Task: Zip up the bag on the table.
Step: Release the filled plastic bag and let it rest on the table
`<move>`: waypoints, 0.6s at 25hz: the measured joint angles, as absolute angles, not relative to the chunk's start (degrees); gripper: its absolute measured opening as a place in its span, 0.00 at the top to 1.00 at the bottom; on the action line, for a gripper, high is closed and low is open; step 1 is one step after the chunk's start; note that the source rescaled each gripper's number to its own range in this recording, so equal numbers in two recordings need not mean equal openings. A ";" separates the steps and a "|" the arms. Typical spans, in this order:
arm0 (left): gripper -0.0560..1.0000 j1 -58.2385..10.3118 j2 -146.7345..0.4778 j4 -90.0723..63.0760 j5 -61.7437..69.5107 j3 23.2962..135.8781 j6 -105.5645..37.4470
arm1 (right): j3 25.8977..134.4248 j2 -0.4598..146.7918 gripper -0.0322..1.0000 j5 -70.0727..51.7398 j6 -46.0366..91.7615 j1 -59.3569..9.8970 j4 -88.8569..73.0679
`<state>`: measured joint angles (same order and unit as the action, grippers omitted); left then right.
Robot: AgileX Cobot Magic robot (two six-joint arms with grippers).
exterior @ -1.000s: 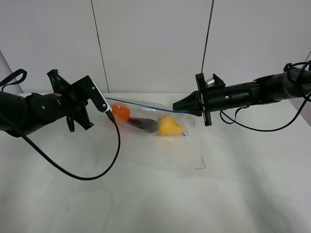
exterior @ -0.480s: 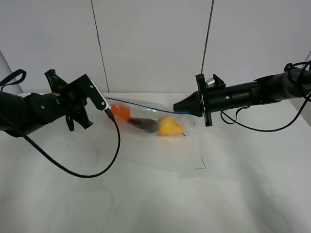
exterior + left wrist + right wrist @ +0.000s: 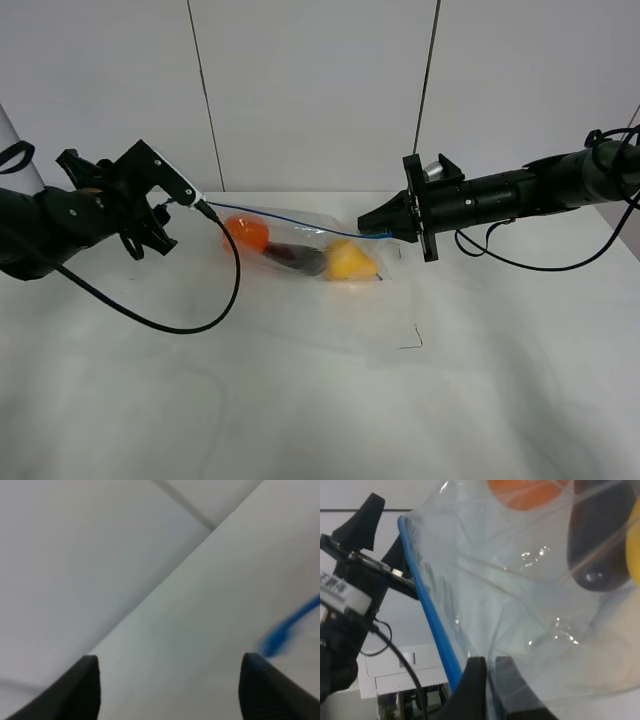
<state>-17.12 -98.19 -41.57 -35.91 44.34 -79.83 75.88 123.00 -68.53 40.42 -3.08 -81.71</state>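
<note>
The clear bag (image 3: pixel 310 250) lies on the white table (image 3: pixel 300 400), with orange, dark purple and yellow fruit inside. Its blue zip strip (image 3: pixel 290 217) runs along the far edge. My right gripper (image 3: pixel 375 222) is shut on the bag's right zip end. The right wrist view shows its jaws (image 3: pixel 491 675) pinching the plastic next to the blue strip (image 3: pixel 432 615). My left gripper (image 3: pixel 180 192) is open and empty, just left of the bag's left end. In the left wrist view (image 3: pixel 169 670) the blurred blue zip end (image 3: pixel 282 632) lies beside one fingertip (image 3: pixel 260 680), not between the two.
A thin black corner mark (image 3: pixel 412 340) sits on the table in front of the bag. A black cable (image 3: pixel 225 300) loops from the left arm down over the table. Grey wall panels stand behind the table's far edge.
My left arm has drawn back to the left and slightly up, away from the bag's orange-fruit end. The right gripper and the bag's right end have not moved.
</note>
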 joint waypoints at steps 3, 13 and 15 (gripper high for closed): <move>0.26 -14.23 -98.19 -42.63 -35.72 44.34 -77.12 | 75.88 123.00 0.96 -68.53 40.42 -3.08 -81.58; 0.26 -3.31 -98.19 -43.01 -8.99 52.63 -63.50 | 75.88 123.00 0.96 -68.53 40.42 -3.08 -81.58; 0.26 0.43 -98.19 -43.01 -0.45 55.25 -61.17 | 75.88 123.00 0.96 -68.53 40.42 -3.08 -81.58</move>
<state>0.43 -98.19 -43.01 -0.45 55.25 -61.17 75.88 123.00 -68.53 40.42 -3.08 -81.58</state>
